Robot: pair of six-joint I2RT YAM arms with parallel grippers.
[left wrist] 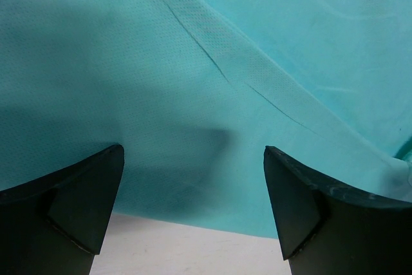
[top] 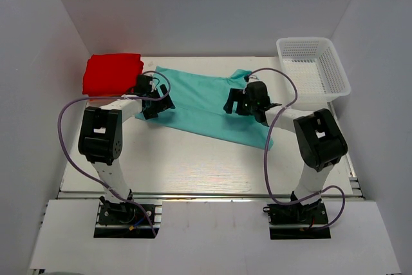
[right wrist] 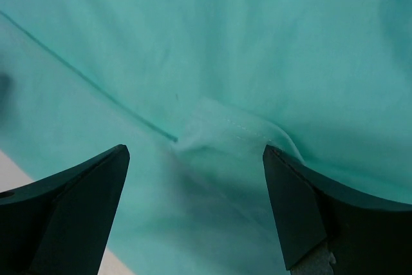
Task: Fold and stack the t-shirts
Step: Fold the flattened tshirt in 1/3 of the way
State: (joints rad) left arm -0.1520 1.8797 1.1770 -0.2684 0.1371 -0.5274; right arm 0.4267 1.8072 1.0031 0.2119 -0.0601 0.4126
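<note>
A teal t-shirt [top: 206, 104] lies spread flat across the middle of the table. A folded red t-shirt [top: 112, 73] rests at the back left corner. My left gripper [top: 159, 103] hovers open over the teal shirt's left edge; in its wrist view the teal cloth [left wrist: 212, 75] fills the frame, its edge running between the jaws with nothing in them. My right gripper [top: 235, 102] is open over the shirt's right part, low above a small raised fold of the teal cloth [right wrist: 225, 130].
A white mesh basket [top: 313, 69] stands at the back right. White walls close in the table on three sides. Purple cables loop from both arms. Bare tabletop [top: 193, 159] lies in front of the teal shirt.
</note>
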